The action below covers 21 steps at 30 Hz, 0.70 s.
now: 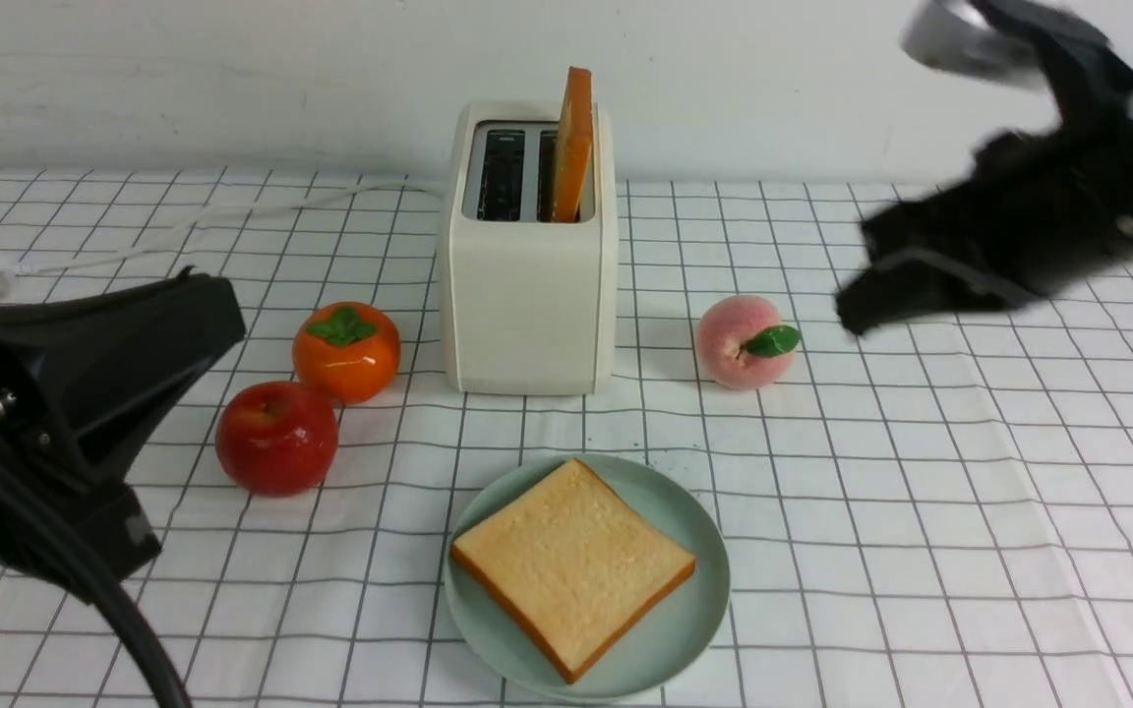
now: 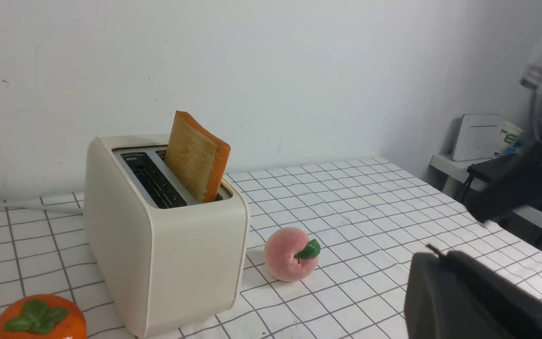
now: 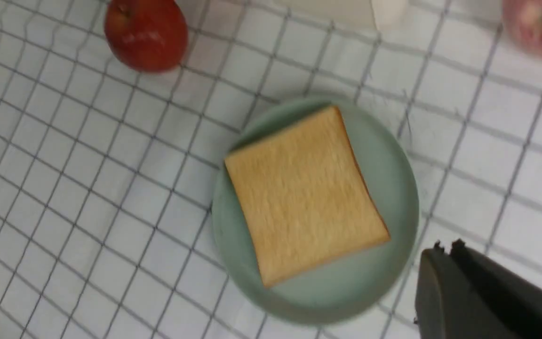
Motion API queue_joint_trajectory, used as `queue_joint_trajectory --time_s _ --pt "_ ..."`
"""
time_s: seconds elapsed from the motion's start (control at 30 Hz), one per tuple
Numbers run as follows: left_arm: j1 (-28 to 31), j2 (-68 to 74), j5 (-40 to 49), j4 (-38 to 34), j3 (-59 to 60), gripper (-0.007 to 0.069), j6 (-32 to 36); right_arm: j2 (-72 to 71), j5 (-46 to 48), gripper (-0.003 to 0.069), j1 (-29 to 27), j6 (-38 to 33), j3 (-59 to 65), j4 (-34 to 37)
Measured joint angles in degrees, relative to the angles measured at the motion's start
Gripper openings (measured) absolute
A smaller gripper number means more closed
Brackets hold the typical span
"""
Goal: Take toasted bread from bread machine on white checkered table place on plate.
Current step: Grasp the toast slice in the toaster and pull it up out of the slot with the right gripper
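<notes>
One slice of toasted bread [image 1: 571, 567] [image 3: 305, 194] lies flat on the mint-green plate [image 1: 694, 610] [image 3: 393, 188] at the front of the white checkered table [image 1: 921, 492]. A second slice [image 1: 574, 143] [image 2: 197, 157] stands upright in the right slot of the cream bread machine [image 1: 527, 285] [image 2: 167, 254]. My right gripper [image 1: 847, 317] [image 3: 445, 246] hangs blurred in the air to the right of the toaster, jaws shut and empty. Low at the left sits my left gripper [image 1: 195, 285] [image 2: 433, 250], shut, holding nothing.
An orange persimmon [image 1: 346, 351] and a red apple [image 1: 276, 437] lie left of the toaster, a pink peach [image 1: 744, 341] right of it. The toaster's white cord [image 1: 183, 231] runs off to the left. A side shelf with a white box [image 2: 475, 136] stands beyond the table.
</notes>
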Motion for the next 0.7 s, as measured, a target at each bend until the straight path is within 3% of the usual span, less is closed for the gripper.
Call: queue_joint_trajectory --time_s 0.1,0.3,0.43,0.53,0.7 --pt "0.00 0.00 1.06 0.00 0.00 -0.0013 0.00 4.87 -0.80 0.0028 2.86 2.07 -7.61 -2.85" --pt "0.00 0.00 7.99 0.66 0.00 -0.0013 0.00 19.31 -2.86 0.0153 7.28 6.81 -25.20 -7.24" --pt "0.00 0.00 10.73 1.74 0.00 -0.0013 0.00 29.38 -6.29 0.0337 8.11 9.31 -35.69 -8.66" --pt "0.00 0.00 10.79 1.74 0.00 -0.0013 0.00 35.45 -9.41 0.0426 8.11 11.60 -40.83 -12.23" --pt "0.00 0.00 10.84 1.50 0.00 -0.0013 0.00 40.51 -14.68 0.0448 8.11 16.07 -43.12 -20.08"
